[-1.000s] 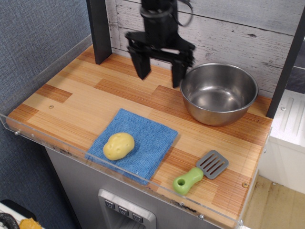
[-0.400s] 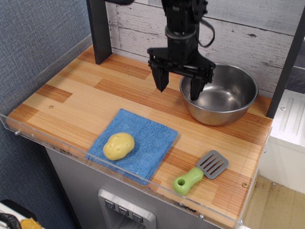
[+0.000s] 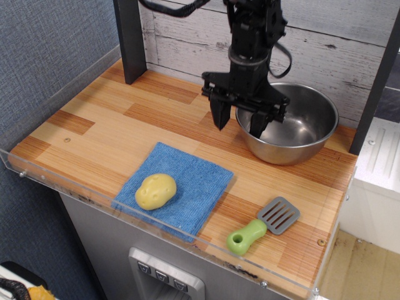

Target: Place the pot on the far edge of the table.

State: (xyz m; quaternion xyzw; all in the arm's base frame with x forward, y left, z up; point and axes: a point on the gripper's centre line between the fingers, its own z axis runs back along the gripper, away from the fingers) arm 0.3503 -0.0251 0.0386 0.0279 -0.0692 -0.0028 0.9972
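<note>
Gripper (image 3: 240, 122) hangs with jaws apart, astride the near-left rim of the pot (image 3: 294, 128), apparently to pinch that wall; the pot sits at the table's (image 3: 112, 128) back right

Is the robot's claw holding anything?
No. The gripper is open, its fingers either side of the pot's near-left rim, not closed on it.
</note>
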